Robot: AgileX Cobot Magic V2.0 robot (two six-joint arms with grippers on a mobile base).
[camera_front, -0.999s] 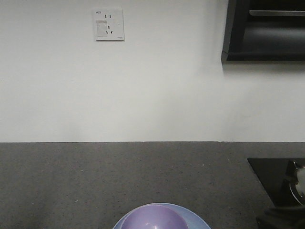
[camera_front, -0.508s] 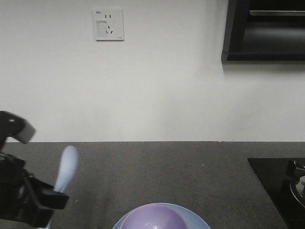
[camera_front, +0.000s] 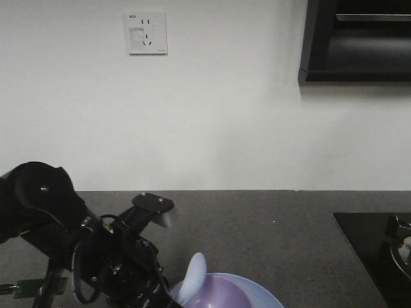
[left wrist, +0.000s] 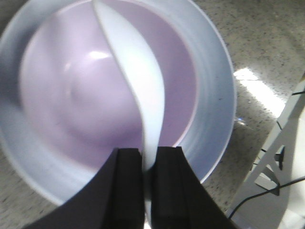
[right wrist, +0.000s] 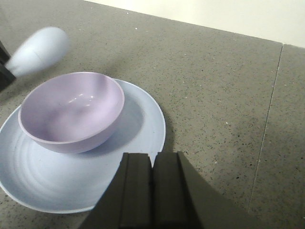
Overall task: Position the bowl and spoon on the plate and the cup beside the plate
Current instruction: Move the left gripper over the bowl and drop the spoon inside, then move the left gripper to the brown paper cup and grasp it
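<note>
The lavender bowl point(right wrist: 71, 109) sits on the pale blue plate point(right wrist: 138, 124), slightly off its middle. My left gripper point(left wrist: 147, 162) is shut on the handle of the pale spoon point(left wrist: 136, 81), which hangs tilted above the bowl point(left wrist: 62, 95) and plate point(left wrist: 217, 95). The front view shows the spoon point(camera_front: 192, 279) at the bowl's point(camera_front: 218, 292) left rim, with the left arm point(camera_front: 96, 256) beside it. My right gripper point(right wrist: 152, 162) is shut on nothing, high over the plate's near right edge. From there the spoon's scoop point(right wrist: 38, 50) shows at the upper left. The cup is out of view.
A dark speckled counter point(camera_front: 257, 218) runs back to a white wall with a socket point(camera_front: 148, 32). A black cabinet point(camera_front: 359, 38) hangs at the upper right. A black hob point(camera_front: 369, 247) lies at the counter's right. A white frame with cables point(left wrist: 281, 157) stands beside the plate.
The left arm came in from the left carrying the spoon and now holds it over the bowl. The dark shape at the lower right a second ago has left the front view.
</note>
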